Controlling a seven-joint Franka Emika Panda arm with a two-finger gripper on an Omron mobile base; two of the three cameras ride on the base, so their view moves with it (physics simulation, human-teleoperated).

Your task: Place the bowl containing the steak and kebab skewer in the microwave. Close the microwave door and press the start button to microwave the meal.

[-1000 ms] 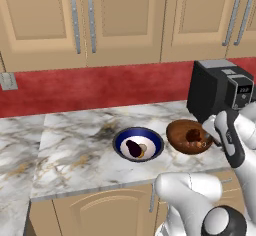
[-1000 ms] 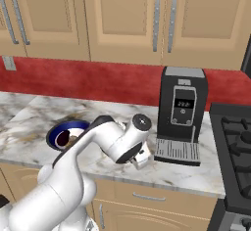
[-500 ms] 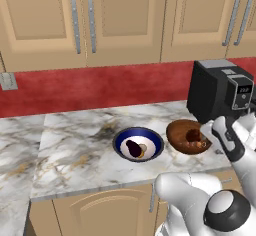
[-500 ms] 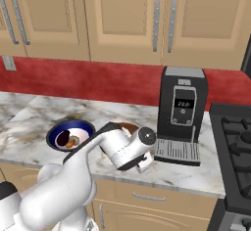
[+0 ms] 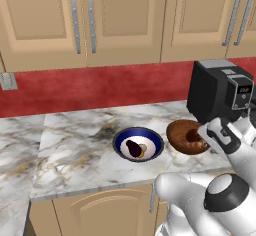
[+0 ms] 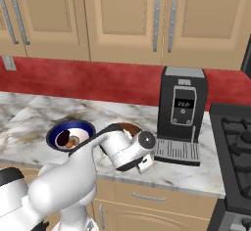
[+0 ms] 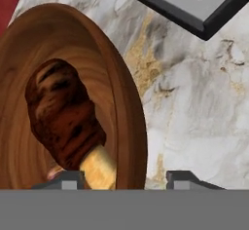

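**Desk:** Where is the arm, and what is the gripper [image 7: 121, 179] doing?

**Photographer:** The white arm reaches low over the marble worktop [image 5: 75, 155]. From the left base camera its wrist sits at about 4 o'clock of the wooden bowl [image 5: 184, 136]; from the right base camera the forearm bends across the bowl's front and hides most of it. In the hand camera the two dark fingertips [image 7: 65, 180] stand on either side of the bowl's rim, one inside and one outside, with a gap between them. Whether they are pressing on the rim I cannot tell.

**Desk:** And the bowl itself?

**Photographer:** On the worktop, with a dark reddish-brown piece of meat [image 7: 61, 117] in it, just beside the blue-rimmed bowl [image 5: 138, 144], which lies at its 9 o'clock. The black coffee machine [image 6: 182, 110] stands near, at the bowl's 2 o'clock.

**Desk:** Any readable writing?

**Photographer:** The machine's small display [image 6: 183, 104] shows pale digits, too small to read.
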